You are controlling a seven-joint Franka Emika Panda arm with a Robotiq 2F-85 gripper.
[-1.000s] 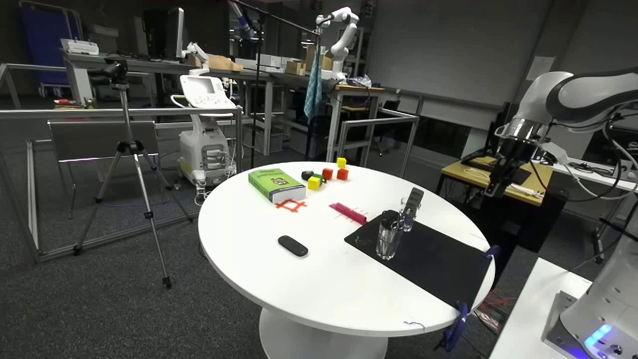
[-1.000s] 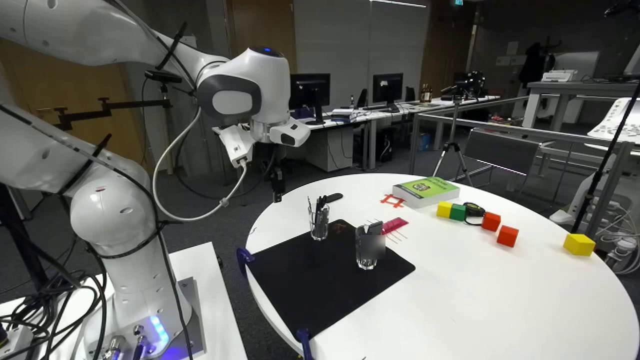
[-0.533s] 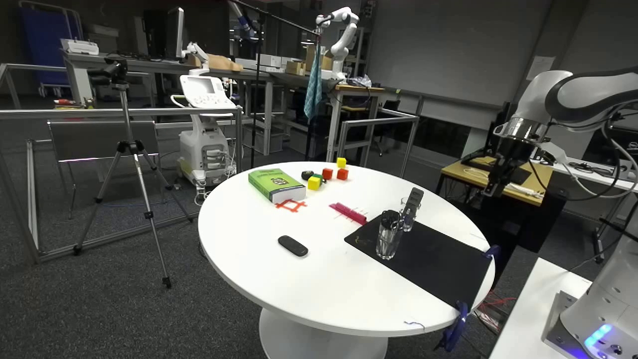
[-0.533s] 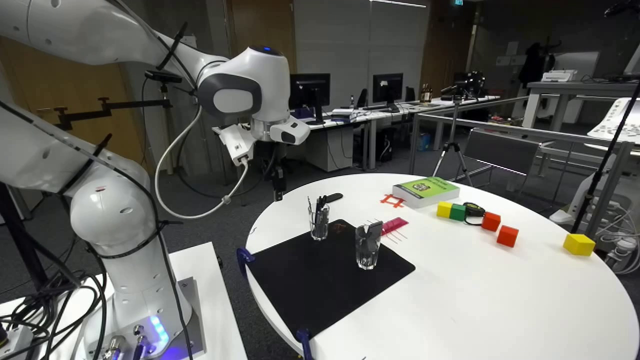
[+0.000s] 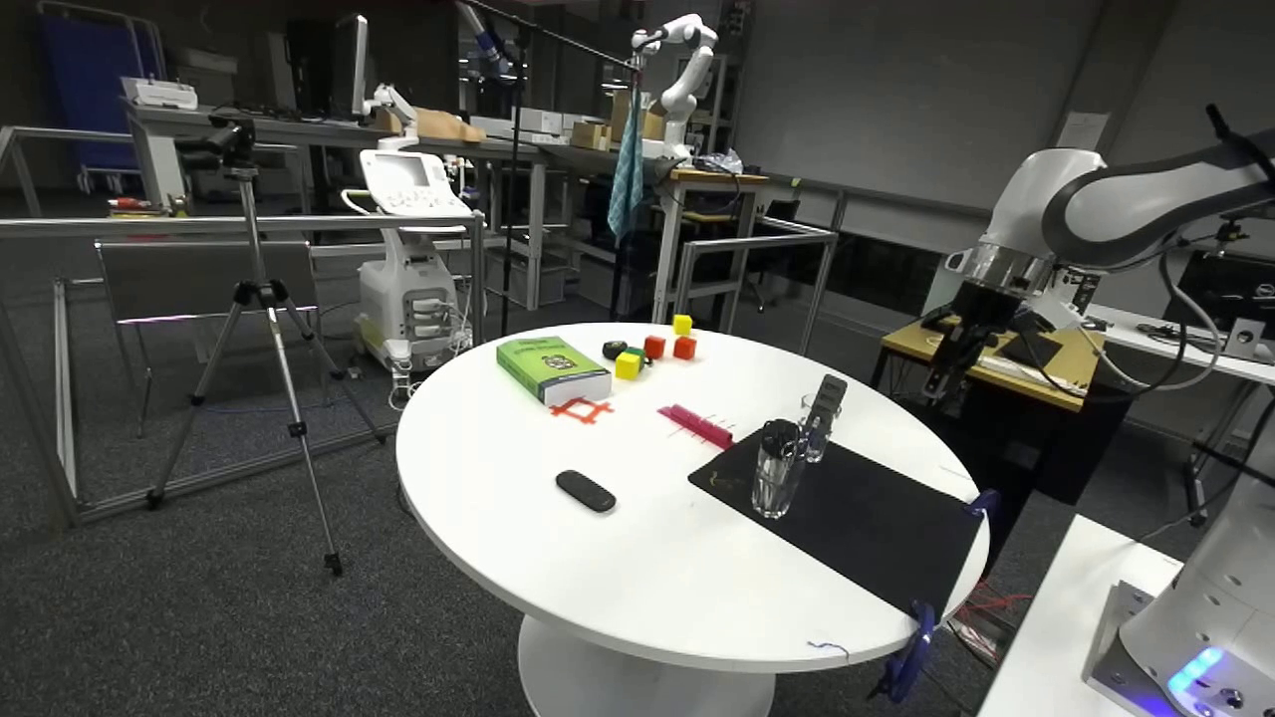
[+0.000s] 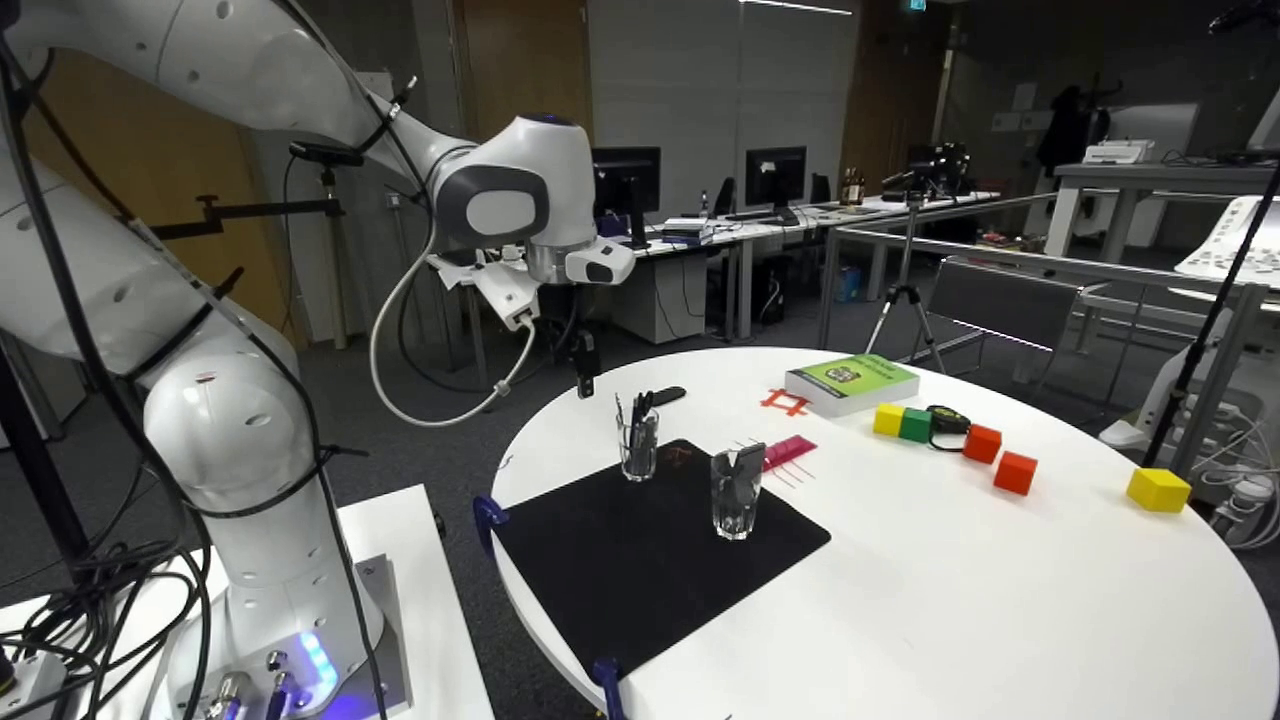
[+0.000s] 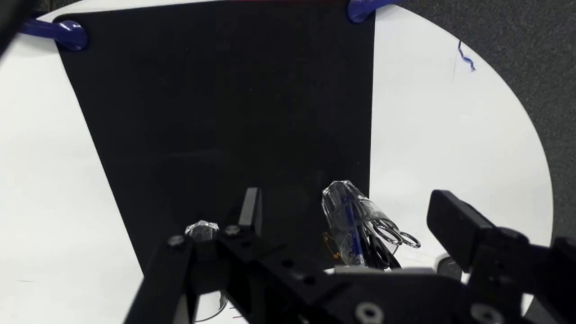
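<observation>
Hanging well apart from the things on the round white table (image 5: 647, 578), my gripper (image 7: 347, 203) is standing released, its fingers (image 7: 443, 220) spread wide. Looking down in the wrist view, I am framing a glass (image 7: 336, 201) between those fingers without touching it; it is bearing scissors (image 7: 388, 231) and is standing upright on the black mat (image 5: 887, 528), near a side edge and an unclamped corner. A second glass (image 6: 735, 522) is standing near the opposite side edge, by the other unclamped corner, and a grey slab (image 5: 827, 400) is leaning out of it. One blue clamp (image 7: 72, 35) is pinning a mat corner at the table's rim; another blue clamp (image 7: 360, 10) is pinning the next corner. Orange marks (image 7: 332, 245) are showing on the mat beside the scissors, too unclear for me to be reading. Just beyond the mat's free edge a pink strip (image 5: 699, 426) is lying; a dark oblong (image 5: 586, 491) is resting farther off. Toward the rim a green book (image 5: 553, 368) is lying flat, its cover carrying an emblem (image 6: 843, 373) and a blurred title; red strips (image 5: 581, 410) are forming a crossed frame beside it. A yellow cube (image 6: 888, 419) and a green cube (image 6: 915, 425) are sitting side by side near the book, with two red cubes (image 6: 982, 443) close by. In an exterior view, a monitor (image 5: 1215, 294) is showing a pale badge (image 5: 1264, 291) too small to read.
</observation>
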